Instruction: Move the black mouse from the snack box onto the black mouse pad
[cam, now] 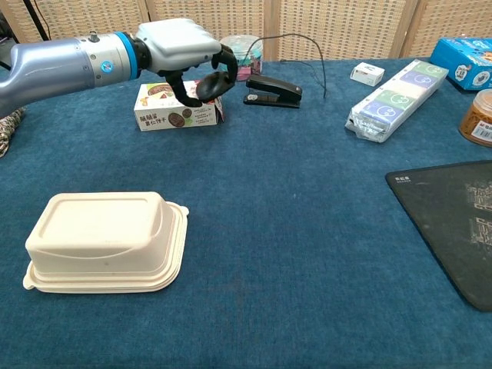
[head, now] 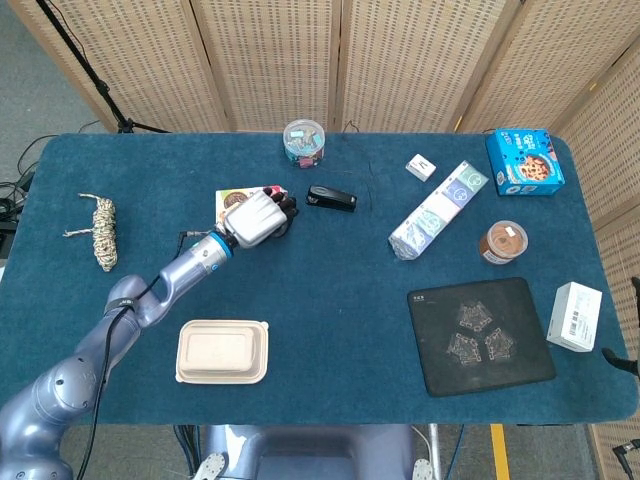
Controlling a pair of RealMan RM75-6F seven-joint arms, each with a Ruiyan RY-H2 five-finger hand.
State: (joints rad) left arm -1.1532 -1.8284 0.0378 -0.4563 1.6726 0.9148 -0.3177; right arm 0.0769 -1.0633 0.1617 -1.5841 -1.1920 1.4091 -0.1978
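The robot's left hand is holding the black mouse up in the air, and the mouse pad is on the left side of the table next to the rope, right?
Almost. The left hand does hold the mouse lifted off the snack box. But the mouse pad lies on the right side of the table, far from the rope, as the head view shows.
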